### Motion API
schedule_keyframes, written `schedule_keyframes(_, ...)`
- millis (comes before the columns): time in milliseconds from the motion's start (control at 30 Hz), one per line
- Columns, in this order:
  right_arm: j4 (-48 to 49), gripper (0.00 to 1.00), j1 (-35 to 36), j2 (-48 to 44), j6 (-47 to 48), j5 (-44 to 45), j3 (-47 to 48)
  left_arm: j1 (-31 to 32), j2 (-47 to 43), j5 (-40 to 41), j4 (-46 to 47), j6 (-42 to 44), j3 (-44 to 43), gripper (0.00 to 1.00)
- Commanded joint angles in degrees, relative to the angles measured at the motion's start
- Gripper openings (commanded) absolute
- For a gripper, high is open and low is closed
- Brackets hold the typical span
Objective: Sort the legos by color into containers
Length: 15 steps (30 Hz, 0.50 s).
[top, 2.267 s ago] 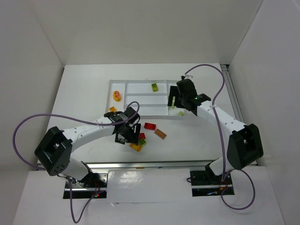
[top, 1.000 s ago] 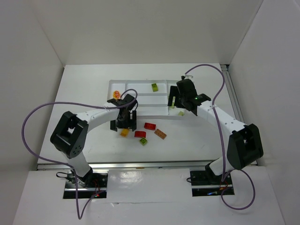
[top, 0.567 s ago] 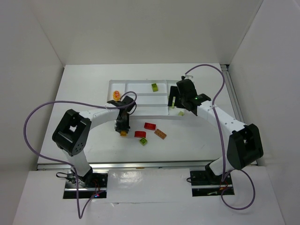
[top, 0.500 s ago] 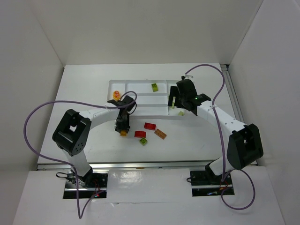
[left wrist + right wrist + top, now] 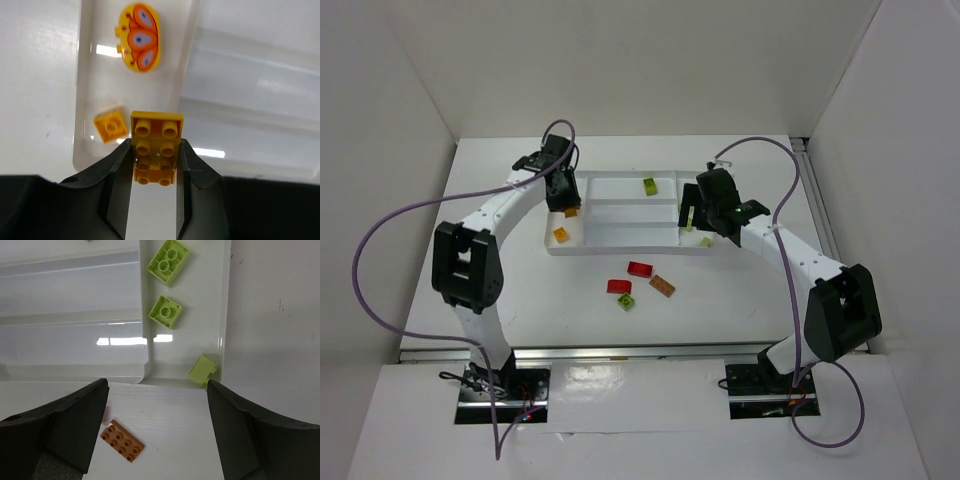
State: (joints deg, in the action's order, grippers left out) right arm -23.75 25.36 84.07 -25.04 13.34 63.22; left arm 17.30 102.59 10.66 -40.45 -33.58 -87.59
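Four loose on the table [image 5: 500, 290], all off the tray's near wall. Green brick [image 5: 627, 302] lies furthest out from the tray [image 5: 625, 230], then red brick [image 5: 619, 286] and brown plate [image 5: 662, 285]. Second red [image 5: 640, 268] is closest in.

Right hand [image 5: 156, 390] hangs over the tray's right-end near corner, spread wide, nothing in it. That end compartment has three pale greens: corner piece [image 5: 202, 371], can't tell if it lies flat, then square one [image 5: 165, 311] and long one [image 5: 168, 262].

Left hand [image 5: 155, 150] is over the tray's left-end compartment, clamped on the yellow brick [image 5: 156, 131]. Its long axis runs out along the fingers, parallel to the compartment's length. It sits toward the inner divider side. Small yellow [image 5: 110, 125] is just beside its tip on the outer-wall side; oval [image 5: 140, 37] is further along the same compartment, apart.

Far green [image 5: 649, 185] sits in the tray's far compartment.

My read: the release is a straight drop, and a nudge toward the outer wall keeps it off the divider. For the loose four, the right hand is nearer.
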Motion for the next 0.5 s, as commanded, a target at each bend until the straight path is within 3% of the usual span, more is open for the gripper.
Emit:
schedule_keyframes(0,-0.69,0.87,1.00,-1.54,0.08,1.51,1.73,-2.62,6.56,-1.16,-0.33,1.06,-6.00,0.21)
schedule_keyframes(33,-0.69,0.87,1.00,-2.07,0.08,1.51,1.12,-2.62,8.84,-1.95,-0.33,1.06,-8.71,0.28)
schedule_keyframes(67,-0.69,0.87,1.00,-2.07,0.08,1.51,1.11,-3.23,10.08,-1.95,-0.33,1.06,-10.39,0.39)
schedule_keyframes(100,-0.69,0.87,1.00,-2.07,0.08,1.51,1.11,-3.24,11.22,-1.95,-1.47,1.06,-12.06,0.59)
schedule_keyframes(233,-1.21,0.87,1.00,-2.68,0.08,2.73,0.59,-3.24,12.47,1.03,-4.82,0.98,-14.90,0.99)
schedule_keyframes(467,-1.74,0.87,2.31,-3.21,0.08,2.21,0.59,2.99,-0.25,6.57,-4.29,2.99,-7.17,0.98)
